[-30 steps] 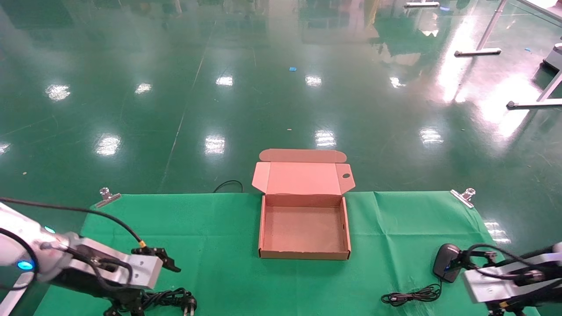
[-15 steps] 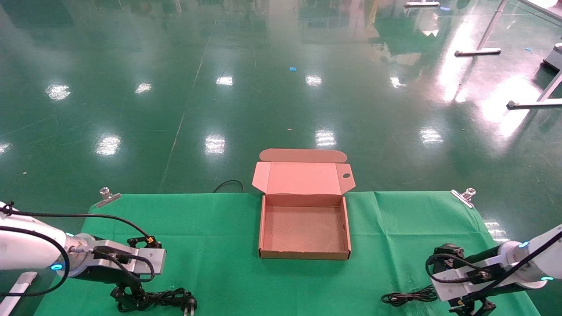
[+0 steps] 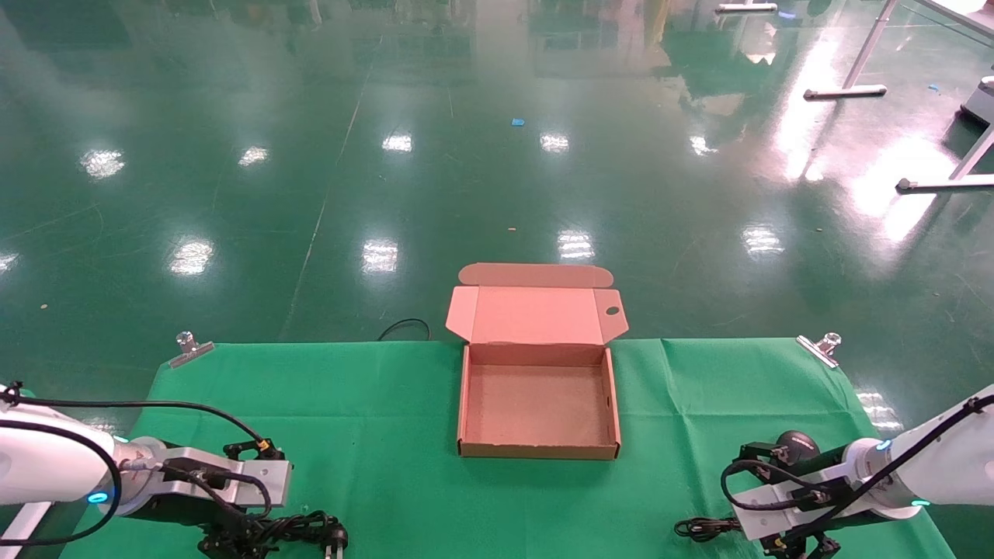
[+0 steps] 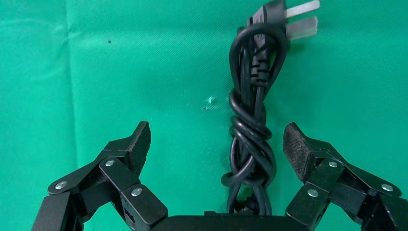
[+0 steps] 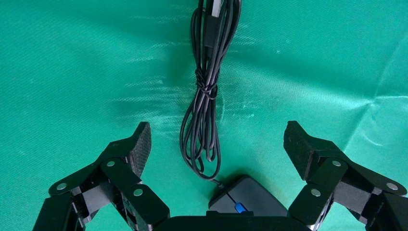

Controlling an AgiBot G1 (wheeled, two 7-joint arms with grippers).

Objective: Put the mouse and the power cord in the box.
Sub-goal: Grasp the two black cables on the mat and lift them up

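Note:
The open brown cardboard box [image 3: 537, 449] stands mid-table, its lid [image 3: 536, 314] tipped back. The power cord [image 4: 252, 139], a knotted black bundle with a pronged plug [image 4: 281, 19], lies on the green cloth at the front left [image 3: 311, 532]. My left gripper [image 4: 217, 139] is open and straddles it, nearer one finger, without touching. At the front right, the black mouse [image 5: 248, 197] lies under my open right gripper [image 5: 217, 139]. Its thin bundled cable [image 5: 204, 120] runs out between the fingers. In the head view only the mouse's top [image 3: 796, 444] shows behind the right wrist.
A green cloth [image 3: 373, 404] covers the table, held by metal clips [image 3: 190, 347] [image 3: 821, 345] at the back corners. Beyond the table is shiny green floor, where a dark cable loop [image 3: 404, 328] lies behind the table edge. Both arms hang low at the front corners.
My right arm has swung left and down over the mouse, hiding most of it. My left arm has drawn back and settled lower over the power cord. Box and cords have not moved.

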